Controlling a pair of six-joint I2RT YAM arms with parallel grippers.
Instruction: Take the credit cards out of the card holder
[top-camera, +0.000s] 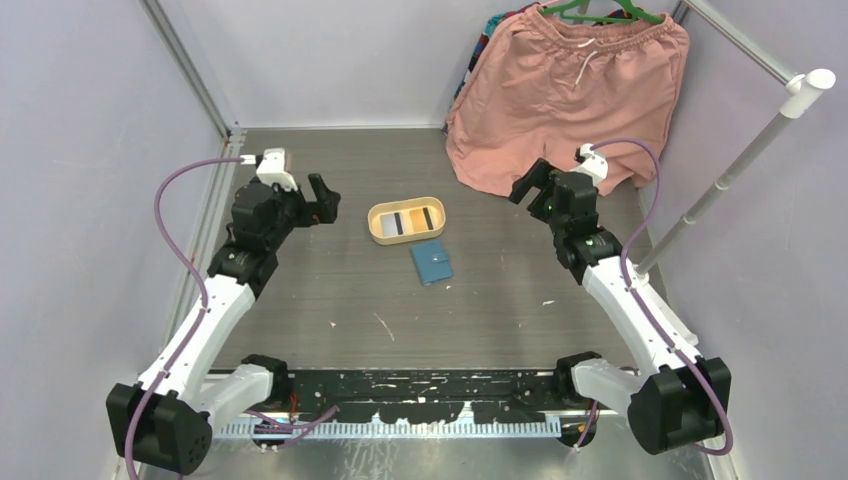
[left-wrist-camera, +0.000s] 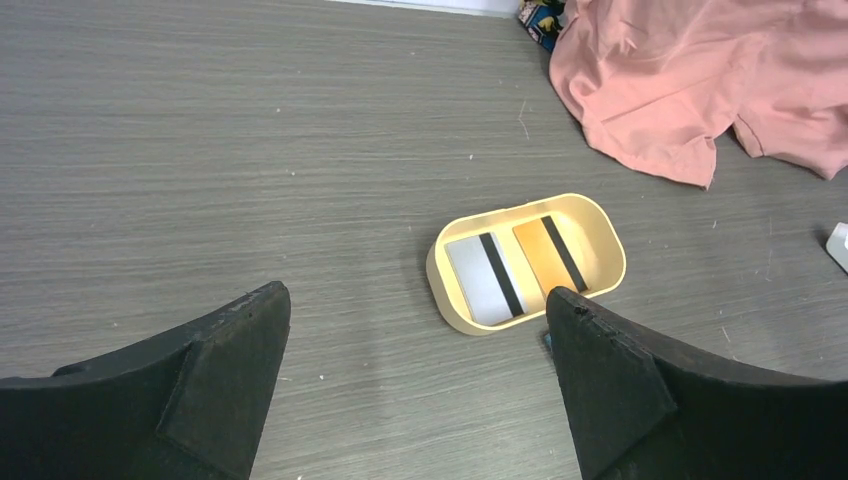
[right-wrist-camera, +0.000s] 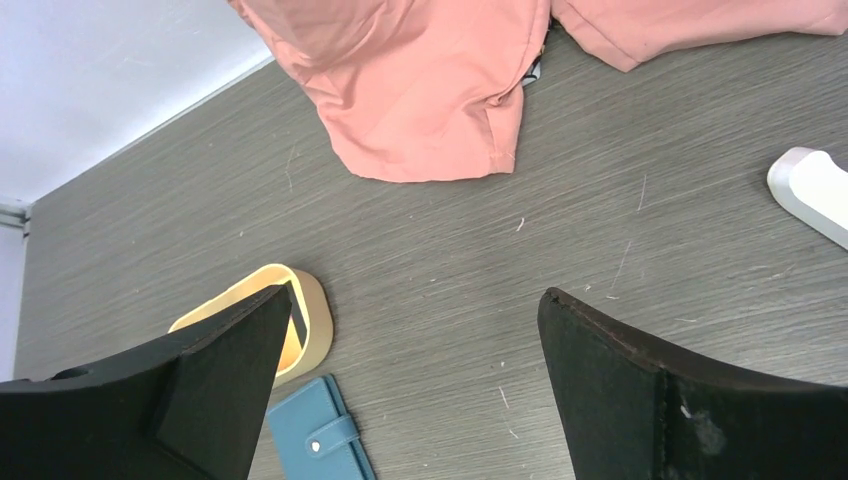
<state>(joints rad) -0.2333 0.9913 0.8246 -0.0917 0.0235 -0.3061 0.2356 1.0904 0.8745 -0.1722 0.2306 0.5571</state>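
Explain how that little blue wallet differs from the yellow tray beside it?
The blue wallet is flat, rectangular and shut with a tab; the yellow tray is oval, walled and open-topped. The tray holds a grey card and an orange card; the wallet shows no card. The wallet lies nearer the arms' bases than the tray. Both rest close together on the table.

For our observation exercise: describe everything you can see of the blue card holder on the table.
The card holder is a small teal-blue wallet, leather-like, folded shut, with a strap tab fastened by a small snap. It lies flat and slightly skewed on the grey table, close beside the yellow tray on its near side. Nothing grips it.
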